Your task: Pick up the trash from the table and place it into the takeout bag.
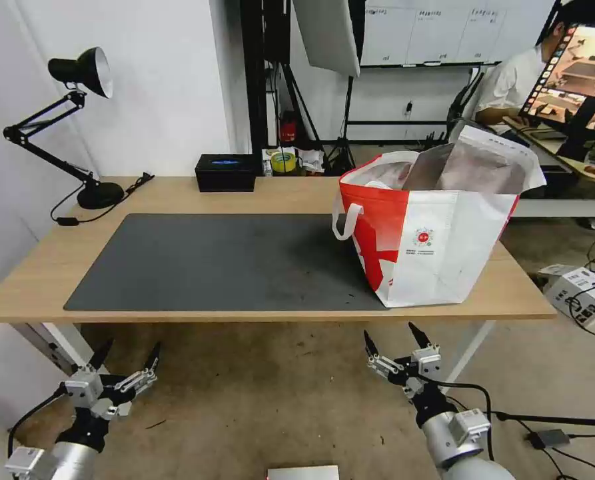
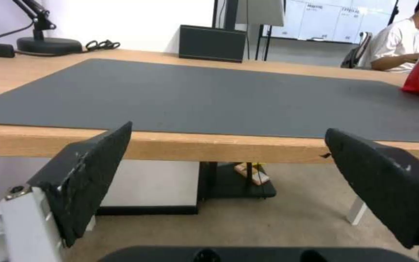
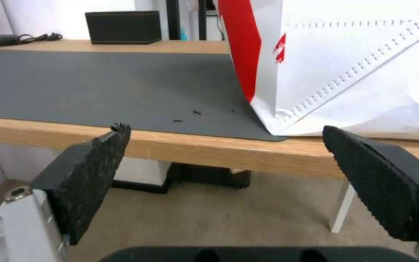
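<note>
Both claws hang low in front of the table (image 1: 37,267), below its near edge and over the floor. Left claw (image 1: 129,357) sits toward the left end with its fingers spread wide apart and nothing between them; in the left wrist view the two black textured pads (image 2: 91,174) frame the table's wooden edge and the dark grey mat (image 2: 219,98) beyond. Right claw (image 1: 390,339) is parked under the right half of the table, likewise spread apart and holding nothing, its pads (image 3: 88,178) framing the table edge just below the takeout bag (image 3: 355,65).

That takeout bag (image 1: 437,247) stands upright on the right part of the table, its near left corner resting on the mat's right end, its mouth open with silver lining showing and a white loop handle (image 1: 346,223) hanging on its left side. A few tiny dark specks (image 3: 192,114) lie on the mat close to the bag's base. At the back edge of the table stands a black rectangular box (image 1: 226,173), and a black desk lamp (image 1: 77,120) sits at the back left corner with its cable trailing beside it
</note>
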{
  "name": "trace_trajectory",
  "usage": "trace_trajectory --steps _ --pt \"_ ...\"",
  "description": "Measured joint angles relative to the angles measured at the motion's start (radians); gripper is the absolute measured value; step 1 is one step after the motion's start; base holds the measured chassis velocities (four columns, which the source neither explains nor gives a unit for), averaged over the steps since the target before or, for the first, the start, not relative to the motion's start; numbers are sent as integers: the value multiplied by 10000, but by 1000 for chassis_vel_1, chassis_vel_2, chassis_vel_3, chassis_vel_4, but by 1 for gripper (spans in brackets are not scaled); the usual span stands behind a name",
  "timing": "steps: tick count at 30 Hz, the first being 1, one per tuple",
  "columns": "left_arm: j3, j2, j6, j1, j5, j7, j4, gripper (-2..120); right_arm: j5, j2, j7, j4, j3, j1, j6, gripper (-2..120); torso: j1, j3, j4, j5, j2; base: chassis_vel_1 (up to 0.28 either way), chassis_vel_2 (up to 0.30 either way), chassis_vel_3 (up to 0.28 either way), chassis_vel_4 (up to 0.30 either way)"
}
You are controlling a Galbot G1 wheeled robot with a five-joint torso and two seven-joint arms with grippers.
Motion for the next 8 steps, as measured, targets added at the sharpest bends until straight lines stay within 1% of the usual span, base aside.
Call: trace_trajectory --steps 8 --pt "6 5 16 -8 -10 -7 0 100 0 0 0 0 0 0 0 100 0 0 0 0 0 0 0 0 0"
